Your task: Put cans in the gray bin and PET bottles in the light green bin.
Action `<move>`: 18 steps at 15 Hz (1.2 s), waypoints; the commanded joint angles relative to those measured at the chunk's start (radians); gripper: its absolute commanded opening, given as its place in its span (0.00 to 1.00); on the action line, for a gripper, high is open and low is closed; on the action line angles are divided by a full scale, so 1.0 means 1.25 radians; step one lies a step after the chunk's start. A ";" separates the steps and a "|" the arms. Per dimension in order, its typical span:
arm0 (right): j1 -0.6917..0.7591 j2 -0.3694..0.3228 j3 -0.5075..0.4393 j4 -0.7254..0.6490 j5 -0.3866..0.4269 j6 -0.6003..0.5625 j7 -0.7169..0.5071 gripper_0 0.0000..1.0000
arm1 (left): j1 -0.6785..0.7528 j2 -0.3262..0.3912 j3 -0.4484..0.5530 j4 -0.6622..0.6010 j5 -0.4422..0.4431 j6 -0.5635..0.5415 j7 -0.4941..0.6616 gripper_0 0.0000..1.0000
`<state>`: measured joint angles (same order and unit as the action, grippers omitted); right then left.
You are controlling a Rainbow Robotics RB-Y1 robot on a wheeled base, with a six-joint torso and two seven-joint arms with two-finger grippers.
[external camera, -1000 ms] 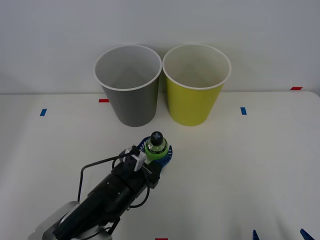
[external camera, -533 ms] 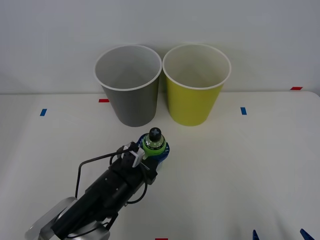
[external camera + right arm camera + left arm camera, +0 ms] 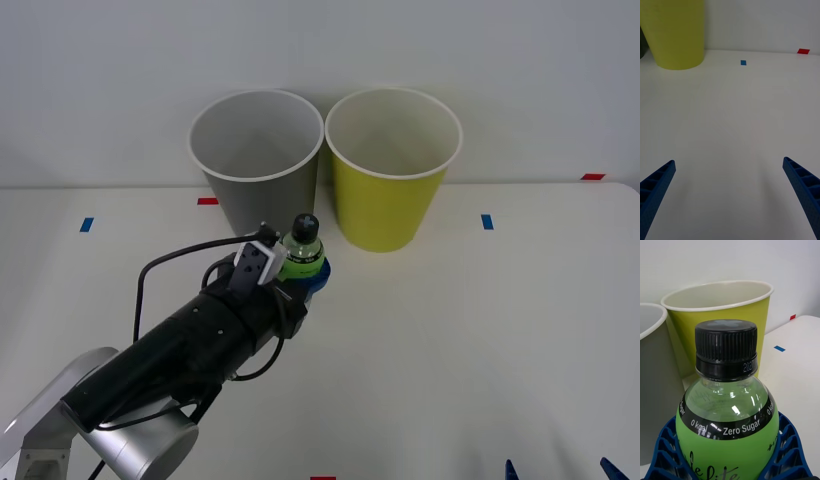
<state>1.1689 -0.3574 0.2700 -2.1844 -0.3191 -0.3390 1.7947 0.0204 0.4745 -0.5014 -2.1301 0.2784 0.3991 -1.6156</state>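
Note:
My left gripper (image 3: 303, 272) is shut on the PET bottle (image 3: 301, 250), a small clear bottle with a bright green label and black cap, held upright above the table just in front of the two bins. The left wrist view shows the PET bottle (image 3: 727, 412) cradled between the blue fingers (image 3: 666, 450), its cap near rim height. The gray bin (image 3: 258, 170) stands at the back left and the light green bin (image 3: 392, 166) right beside it. The light green bin (image 3: 718, 322) rises behind the bottle. My right gripper (image 3: 729, 195) is open low over bare table, at the front right.
Small blue tape marks (image 3: 487, 221) and red tape marks (image 3: 207, 201) lie on the white table. A pale wall stands behind the bins. Free table spreads to the right of the bins and in front of them.
My left arm has lifted the bottle and carried it forward toward the bins, from above the table to a little higher. The right gripper has not moved.

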 commanded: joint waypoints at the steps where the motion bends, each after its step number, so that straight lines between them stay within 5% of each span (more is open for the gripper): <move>1: 0.000 0.000 0.000 0.000 0.000 0.000 0.000 1.00 | -0.002 -0.008 0.046 -0.115 -0.002 0.150 0.029 0.00; 6: 0.000 0.000 0.000 0.000 0.000 0.000 0.000 1.00 | -0.036 -0.013 0.049 -0.266 -0.099 0.343 0.197 0.00; 10: 0.000 0.000 0.000 0.000 0.000 0.000 0.000 1.00 | -0.170 0.008 0.054 -0.295 -0.127 0.487 0.287 0.00; 18: 0.000 0.000 0.000 0.000 0.000 0.000 0.000 1.00 | -0.440 -0.054 0.073 -0.296 -0.123 0.791 0.322 0.00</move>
<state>1.1689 -0.3574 0.2700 -2.1844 -0.3191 -0.3390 1.7947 -0.5039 0.4227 -0.4169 -2.5020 0.1236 1.3592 -1.2183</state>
